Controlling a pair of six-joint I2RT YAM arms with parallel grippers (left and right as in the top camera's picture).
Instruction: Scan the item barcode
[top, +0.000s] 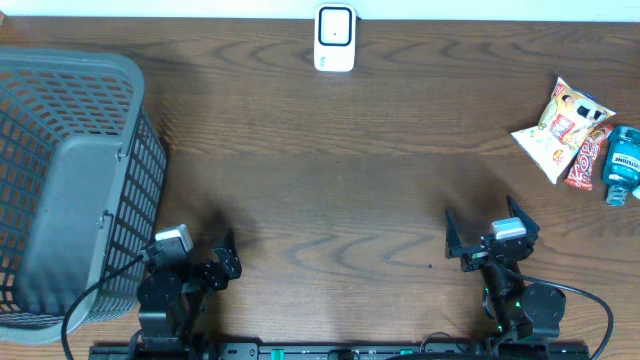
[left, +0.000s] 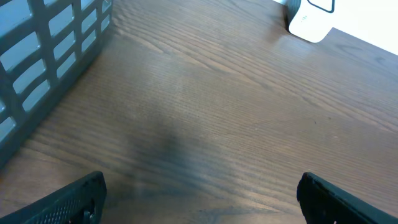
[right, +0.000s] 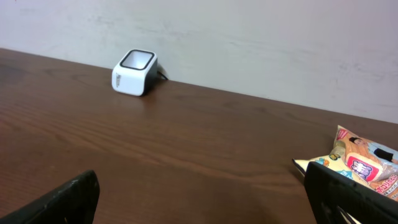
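Observation:
The items lie at the table's far right: a yellow-and-white snack bag (top: 558, 125), a red wrapped bar (top: 587, 158) and a blue bottle (top: 622, 165). At the back edge, near the middle, stands the white barcode scanner (top: 334, 38) with its dark window facing up. My right gripper (top: 482, 217) hovers open near the front right, well short of the items. In the right wrist view the snack bag (right: 357, 162) peeks out past the right finger, and the scanner (right: 134, 73) is far ahead on the left. My left gripper (top: 200, 248) is open at the front left, holding nothing.
A large grey mesh basket (top: 70, 180) fills the left side, close beside the left arm; its wall (left: 43, 56) shows in the left wrist view, where the scanner (left: 308, 22) is at the top right. Bare wooden tabletop (top: 330, 200) lies between both arms.

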